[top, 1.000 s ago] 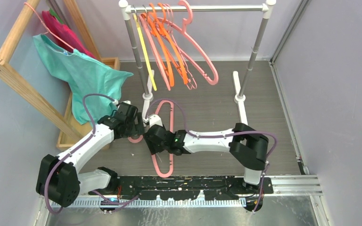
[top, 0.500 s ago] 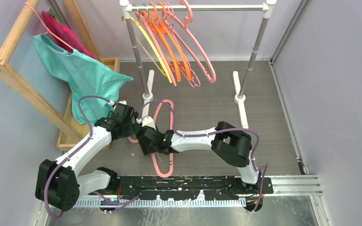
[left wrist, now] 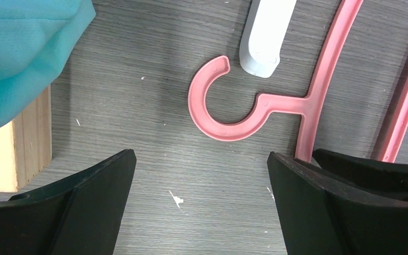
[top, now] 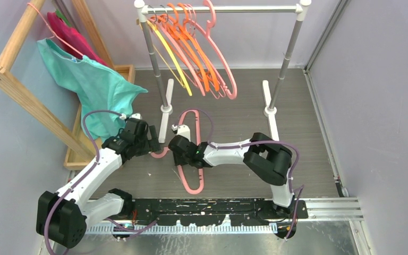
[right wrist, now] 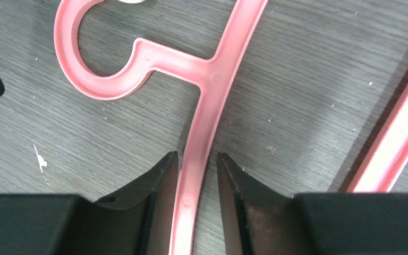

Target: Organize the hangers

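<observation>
- The right gripper (right wrist: 196, 159) is closing on the flat pink hanger (right wrist: 212, 79) at its thin arm, so it can lift it off the table (right wrist: 308, 106).
- The left gripper (left wrist: 201, 156) waits wide open above the hook (left wrist: 220, 130) (maybe to help).
- Farther back, the other hangers (top: 202, 58) hang on the rail (top: 255, 9).

Smooth, slightly glossy pink plastic hanger (right wrist: 212, 79) on matt wood-grain table (right wrist: 308, 74).

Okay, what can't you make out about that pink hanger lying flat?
Top external: neck of the pink plastic hanger, covered by the right gripper.
Right wrist: whether the jaws pinch the hanger's arm; the bottom edge cuts it off.
Left wrist: hanger's shoulder, behind the left gripper.
</observation>
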{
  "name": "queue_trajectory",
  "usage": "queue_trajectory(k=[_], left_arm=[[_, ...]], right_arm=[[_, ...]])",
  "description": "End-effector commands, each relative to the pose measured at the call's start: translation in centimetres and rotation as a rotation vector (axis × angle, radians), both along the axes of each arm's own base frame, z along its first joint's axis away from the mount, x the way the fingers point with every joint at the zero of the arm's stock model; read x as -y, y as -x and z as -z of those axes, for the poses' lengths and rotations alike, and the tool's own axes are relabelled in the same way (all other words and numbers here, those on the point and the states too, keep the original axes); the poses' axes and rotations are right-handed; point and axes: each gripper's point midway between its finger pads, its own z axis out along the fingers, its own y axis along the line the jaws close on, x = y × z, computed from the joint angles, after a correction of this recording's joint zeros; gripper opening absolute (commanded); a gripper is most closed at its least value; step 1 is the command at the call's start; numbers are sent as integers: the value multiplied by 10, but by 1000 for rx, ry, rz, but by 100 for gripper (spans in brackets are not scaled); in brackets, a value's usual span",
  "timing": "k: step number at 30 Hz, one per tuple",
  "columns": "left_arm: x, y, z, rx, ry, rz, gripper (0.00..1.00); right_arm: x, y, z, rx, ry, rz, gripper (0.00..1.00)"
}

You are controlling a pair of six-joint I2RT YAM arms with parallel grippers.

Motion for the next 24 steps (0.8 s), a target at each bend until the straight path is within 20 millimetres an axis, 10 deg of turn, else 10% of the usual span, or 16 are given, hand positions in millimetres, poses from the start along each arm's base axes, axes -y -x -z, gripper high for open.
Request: queue_trajectory(k=[1, 10, 24], left_arm=[[4, -4, -8, 23, 22, 11, 98], [7, -6, -16, 30, 33, 14, 98], [9, -16, -15, 12, 16, 21, 98]], right_arm=[[48, 13, 47, -74, 178, 30, 34], [76, 6, 22, -44, 98, 64, 1], [177, -2, -155, 136, -256, 68, 1]])
